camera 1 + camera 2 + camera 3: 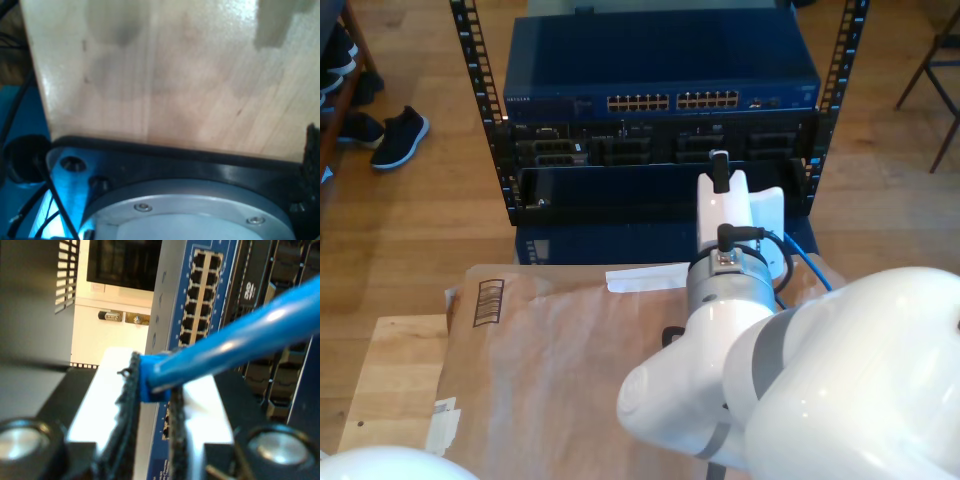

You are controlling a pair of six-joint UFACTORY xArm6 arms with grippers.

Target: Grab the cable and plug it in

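**Fingers clamped on the cable plug, facing the switch**

Fingers [176, 440] of my second gripper [152, 390] are clenched on the blue plug [147, 382] of the cable [240, 335]; their dark pads press the plug from both sides, and the cable runs out of the grip and off across the second wrist view, thick and blurred; just past the plug stands the switch [200, 295], its blue face carrying a block of ports [202, 287] in paired rows; which port the plug lines up with I cannot tell.

From the exterior view, the rack [660, 120] holds the switch [660, 70] in its top bay, with two banks of ports [672, 101] along its front; darker units [650, 148] fill the bay just below, and beneath those lies a black panel [605, 190]; a white arm [730, 290] reaches toward the rack from the near side, and the cable [810, 265] loops out beside it on the exterior view's right; brown paper [550, 340] covers the table [390, 370] in front of the rack; dark shoes [398, 135] lie on the floor at the exterior view's left.

My first gripper's wrist view looks onto a pale wooden board [170, 75] above a black and metal flange [190, 210]; that gripper is released.
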